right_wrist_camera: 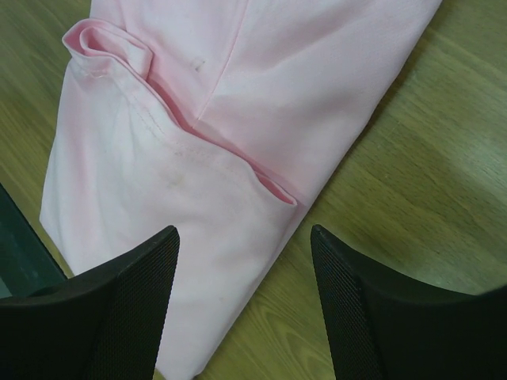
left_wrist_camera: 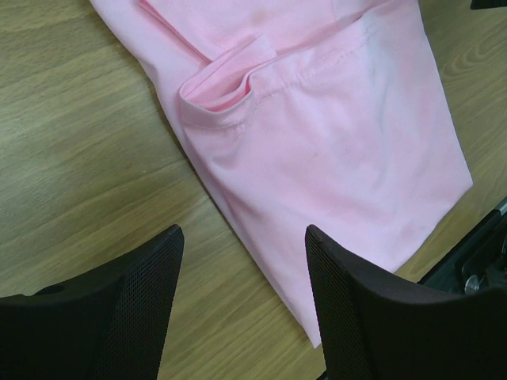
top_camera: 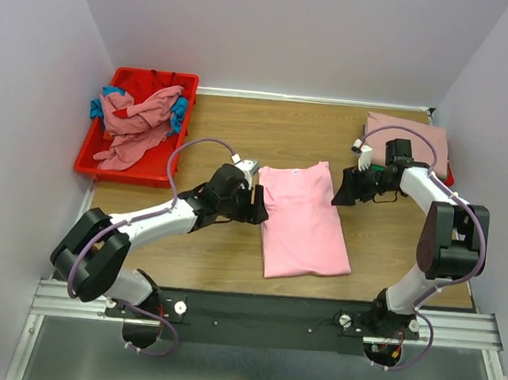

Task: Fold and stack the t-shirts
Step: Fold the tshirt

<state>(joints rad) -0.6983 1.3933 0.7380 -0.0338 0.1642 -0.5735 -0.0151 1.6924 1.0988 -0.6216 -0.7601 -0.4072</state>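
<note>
Far left: red bin holds a heap of unfolded shirts, dusty rose on top with teal and red under it. It is well apart from the work and not in the way.

Left gripper sits at the left edge of the pink t-shirt, toward its far end. Its fingers are spread and empty, with the cloth edge lying under the gap.

The pink t-shirt lies flat mid-table, already a long narrow panel with the sleeves tucked in.

Right gripper mirrors this at the far right edge. Its fingers are apart with nothing held.

Judgement: the lengthwise folds and a first crosswise fold look done and another crosswise fold is next. Both grippers need to pinch all layers at the far corners and carry them to the near edge in sync. Grabbing only the top layer would likely pull a tucked sleeve open.

Far right: folded dusty rose shirt, the likely stack spot, just behind the right arm.
</note>
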